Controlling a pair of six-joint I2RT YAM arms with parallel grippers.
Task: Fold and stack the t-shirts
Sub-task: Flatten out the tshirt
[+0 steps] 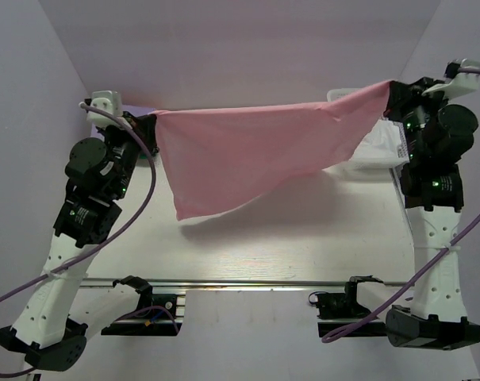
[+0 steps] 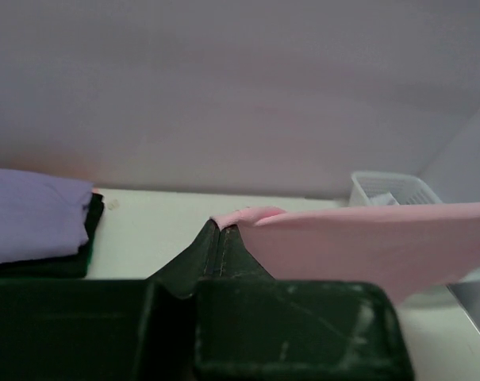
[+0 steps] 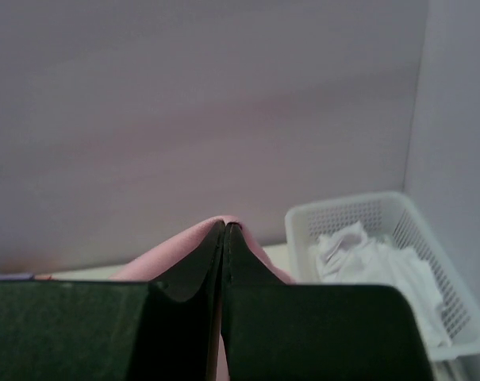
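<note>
The pink t-shirt (image 1: 255,151) hangs stretched in the air between both grippers, above the far half of the table. My left gripper (image 1: 151,121) is shut on its left corner; in the left wrist view the pink cloth (image 2: 366,242) runs off to the right from the pinched fingertips (image 2: 220,230). My right gripper (image 1: 392,94) is shut on its right corner; pink cloth (image 3: 164,255) bulges round the closed tips (image 3: 225,228). A folded lavender t-shirt (image 2: 29,218) lies on a dark folded one (image 2: 85,246) at the far left.
A white plastic lattice basket (image 3: 430,238) holding white cloth (image 3: 374,262) stands at the far right, also seen in the top view (image 1: 366,155) partly behind the pink shirt. Lavender walls close in the back and sides. The pale table (image 1: 303,238) lies below.
</note>
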